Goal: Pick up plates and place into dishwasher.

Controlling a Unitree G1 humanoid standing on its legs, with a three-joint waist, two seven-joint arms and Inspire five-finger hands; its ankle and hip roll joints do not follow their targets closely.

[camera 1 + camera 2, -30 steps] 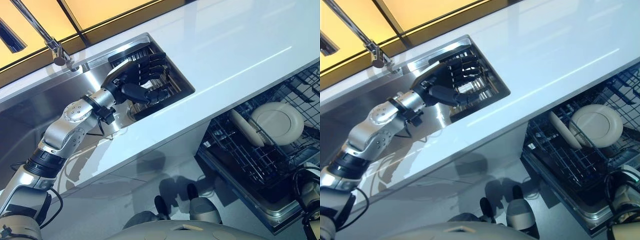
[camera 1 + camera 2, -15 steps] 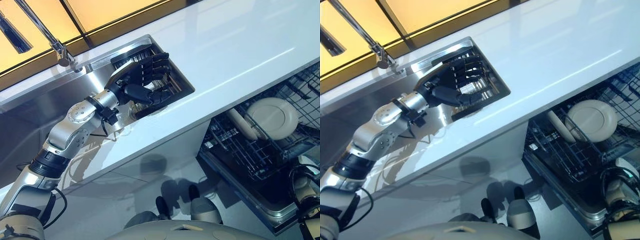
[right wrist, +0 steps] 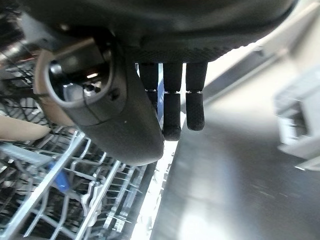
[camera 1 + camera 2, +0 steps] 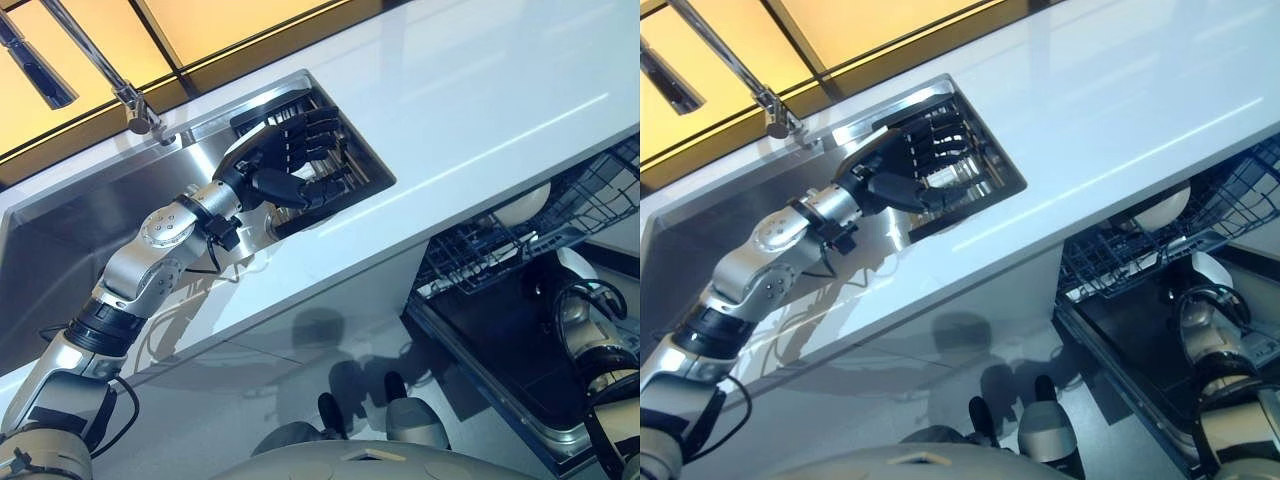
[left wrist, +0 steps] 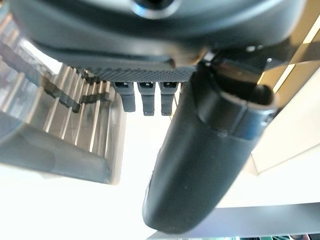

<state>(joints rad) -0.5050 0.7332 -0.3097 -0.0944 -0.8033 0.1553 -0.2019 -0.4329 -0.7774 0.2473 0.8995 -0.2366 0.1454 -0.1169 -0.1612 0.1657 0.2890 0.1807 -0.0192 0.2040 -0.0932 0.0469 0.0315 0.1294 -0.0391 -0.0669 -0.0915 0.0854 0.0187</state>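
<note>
1. Fingers [image 4: 305,128] of the left hand [image 4: 270,155]: held nearly straight, thumb apart, nothing between them; the hand hovers over the dark slatted rack [image 4: 345,170] set in the steel sink [image 4: 70,225], at about 12 o'clock in the head views.
2. Right hand [image 3: 165,75]: fingers relaxed and empty, pushing the wire dishwasher rack [image 4: 480,255] in over the open dishwasher door [image 4: 500,360], at about 4 o'clock.
3. Plates [image 4: 522,203]: cream, round, standing on edge in the dishwasher rack, partly hidden under the counter [image 4: 450,90] edge, at about 3 o'clock. No plate shows in the sink rack under the left hand.
4. Handling, as judged: glazed ware, stiff, fairly heavy for its size, breakable; probably slick, more so if wet.
5. Hold, as judged: pinch the rim, thumb on one face and fingers on the other; lift clear of the slats without dragging; set down on edge between the wires, gently.
6. Faucet [image 4: 110,75]: at 11 o'clock, clear of the left hand.
</note>
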